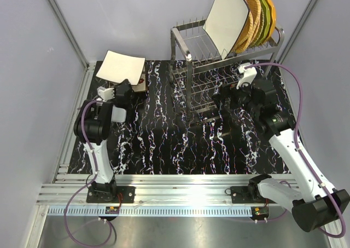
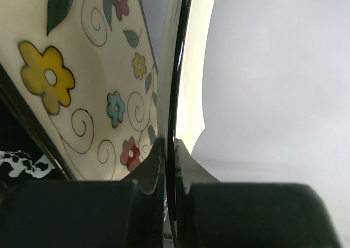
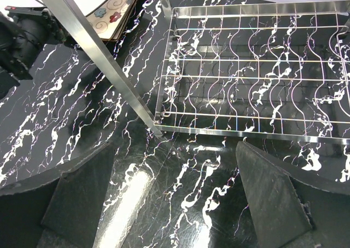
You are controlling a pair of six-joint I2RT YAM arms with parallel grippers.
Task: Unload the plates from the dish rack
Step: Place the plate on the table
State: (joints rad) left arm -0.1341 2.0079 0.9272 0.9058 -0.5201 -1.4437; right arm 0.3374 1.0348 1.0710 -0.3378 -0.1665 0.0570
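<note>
Left arm (image 1: 97, 144): rose from its base at the near left, elbow folded back, wrist reaching toward the far left. Left gripper (image 1: 124, 86): jaws were pinched tight on the rim of a cream plate (image 1: 123, 65), its fingers (image 2: 146, 174) almost meeting in the wrist view. Right arm (image 1: 290, 146): stretched from its base at the near right, up and inward toward the middle, wrist tipped downward. Right gripper (image 1: 223, 98): jaws stood spread wide, pads (image 3: 82, 199) well apart, nothing between them.

You see whole table (image 1: 164, 144) from above, near side. Left wrist: pressed close against flowered plate (image 2: 98, 94). Right wrist: looks down on dish rack (image 3: 246, 131), shared with top view.
</note>
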